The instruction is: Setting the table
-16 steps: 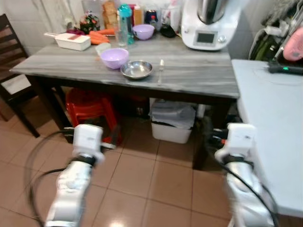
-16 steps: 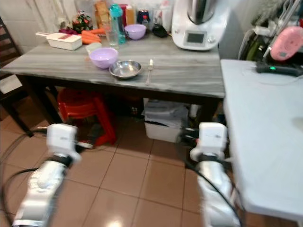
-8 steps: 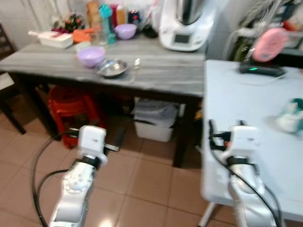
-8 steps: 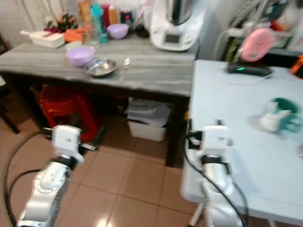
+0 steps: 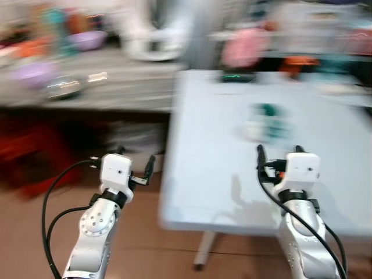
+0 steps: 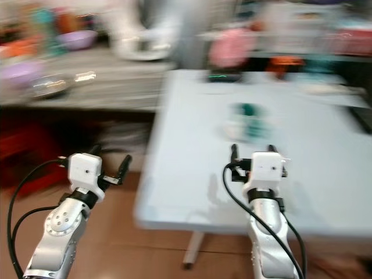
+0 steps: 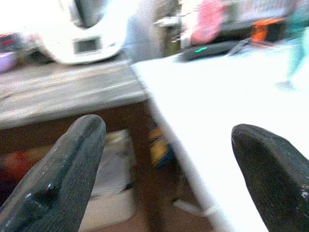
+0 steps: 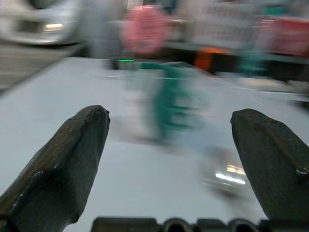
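Left gripper [image 7: 164, 169]: fingers [image 7: 63, 169] spread wide, nothing between them. It is held low in front of the near corner of the light desk [image 5: 221, 157], over the floor. Right gripper [image 8: 169, 159]: fingers [image 8: 63, 159] also spread wide and empty, held over the near part of the light desk.

Head views are heavily motion-blurred. They show both silver arms raised side by side, and the grey wooden desk [image 5: 116, 87] to the left of the light one.

Only the right wrist view brings up the teal-and-white object [image 8: 166, 104] close; it stands on the light desk ahead of the right gripper, well apart from it, too smeared to identify. Something shiny [image 8: 227, 175] lies on the desk nearer the fingers, unidentifiable.

The left wrist view most clearly gives the white kitchen machine [image 7: 89, 34] with its small dark display at the back of the grey desk; the screen is unreadable.

Task items on the grey desk, in the head views: lilac bowl [image 5: 32, 72], metal bowl [image 5: 63, 87], a blurred piece of cutlery [image 5: 96, 77]. All far from both grippers.

No writing or brand is legible in any view.
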Controlling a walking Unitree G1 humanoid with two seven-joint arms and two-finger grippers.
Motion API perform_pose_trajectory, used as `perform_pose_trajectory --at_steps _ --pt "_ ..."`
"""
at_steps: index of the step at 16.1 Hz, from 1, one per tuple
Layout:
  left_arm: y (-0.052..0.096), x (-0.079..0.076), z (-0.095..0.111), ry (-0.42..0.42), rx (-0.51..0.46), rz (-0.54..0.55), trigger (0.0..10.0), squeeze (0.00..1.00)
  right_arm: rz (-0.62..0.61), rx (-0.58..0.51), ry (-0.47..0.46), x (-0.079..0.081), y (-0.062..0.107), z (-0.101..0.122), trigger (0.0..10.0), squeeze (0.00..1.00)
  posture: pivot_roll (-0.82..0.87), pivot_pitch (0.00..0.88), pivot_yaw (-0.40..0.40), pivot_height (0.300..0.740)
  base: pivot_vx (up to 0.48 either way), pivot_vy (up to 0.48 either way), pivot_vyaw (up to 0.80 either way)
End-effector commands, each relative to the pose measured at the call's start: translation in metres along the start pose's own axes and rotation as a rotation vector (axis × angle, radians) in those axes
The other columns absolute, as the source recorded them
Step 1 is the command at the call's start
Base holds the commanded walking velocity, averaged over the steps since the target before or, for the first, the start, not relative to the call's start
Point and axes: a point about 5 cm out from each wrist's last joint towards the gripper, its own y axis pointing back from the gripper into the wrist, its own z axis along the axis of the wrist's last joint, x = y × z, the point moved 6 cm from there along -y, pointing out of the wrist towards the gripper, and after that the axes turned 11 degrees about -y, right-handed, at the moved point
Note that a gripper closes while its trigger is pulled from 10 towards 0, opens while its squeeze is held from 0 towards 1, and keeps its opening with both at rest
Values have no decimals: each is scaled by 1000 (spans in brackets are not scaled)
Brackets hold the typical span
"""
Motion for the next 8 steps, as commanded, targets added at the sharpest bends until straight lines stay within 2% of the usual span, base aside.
perform_pose_trajectory --at_steps 1,6,8 --pt "1 10 0 -20 -1 20 10000 0 17 -11 -18 8 0 2 10000 0 -49 0 18 740 0 -382 -500" --pt "0 8 1 -27 -3 19 10000 0 16 -9 -20 8 0 1 10000 0 -49 0 18 740 0 -334 0" --pt "1 8 0 -15 -3 20 10000 0 16 -10 -19 9 0 1 10000 0 -52 0 22 740 0 0 0"
